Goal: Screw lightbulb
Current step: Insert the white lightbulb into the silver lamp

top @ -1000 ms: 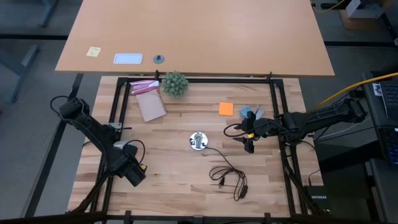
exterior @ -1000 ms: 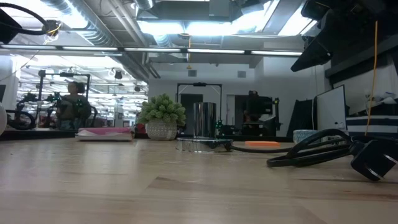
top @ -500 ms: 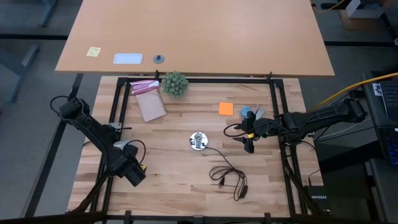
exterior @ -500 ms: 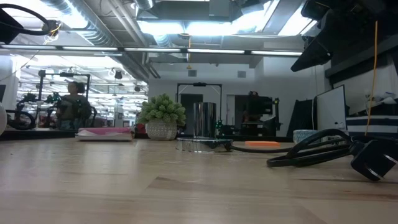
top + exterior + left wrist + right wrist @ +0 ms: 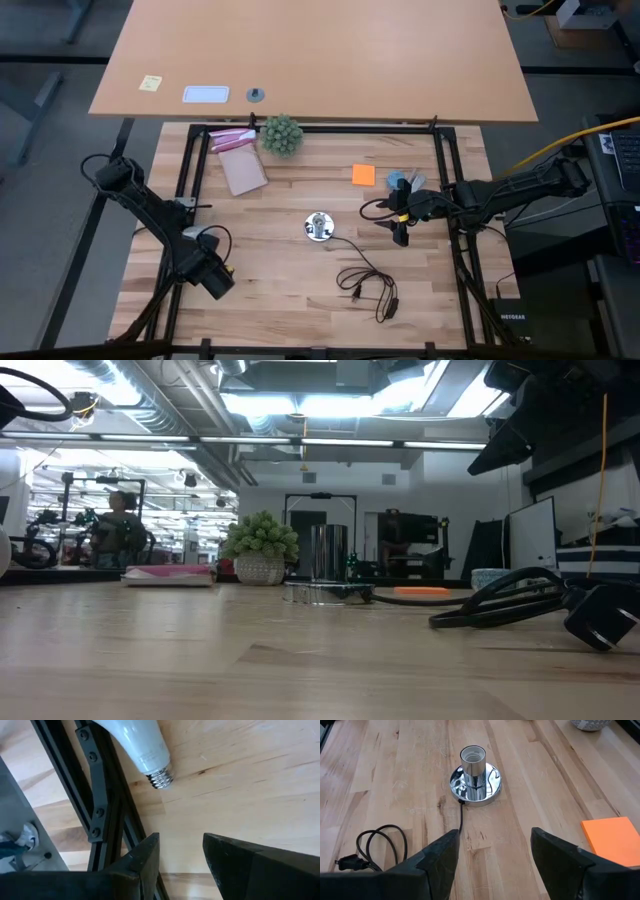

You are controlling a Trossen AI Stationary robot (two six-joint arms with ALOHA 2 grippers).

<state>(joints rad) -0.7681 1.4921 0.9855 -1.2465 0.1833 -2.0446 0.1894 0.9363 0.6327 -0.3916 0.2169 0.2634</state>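
My left fingers (image 5: 177, 852) hang apart with nothing between them, low over the near-left part of the desk (image 5: 270, 290) by its black frame rail (image 5: 97, 795). Just ahead of them lies the lightbulb (image 5: 137, 742) — on its side on the wood, right against that rail, its silvery screw end turned out toward the bare planks. From above my left gripper (image 5: 213, 280) partly covers that spot, so the bulb can only be made out in part there.

My right gripper (image 5: 398, 221) sits over the right side of the desk, its fingers (image 5: 437, 855) spread wide and empty, aimed across at the socket (image 5: 474, 775). The socket stands upright on its shiny round base near the desk's middle, open end up — its thin black cord (image 5: 365, 280) runs off toward the near edge and coils there.

Farther back lie an orange note pad (image 5: 363, 175), a brown-and-pink packet (image 5: 240, 165) and, at the far edge, a spiky green plant (image 5: 281, 135).
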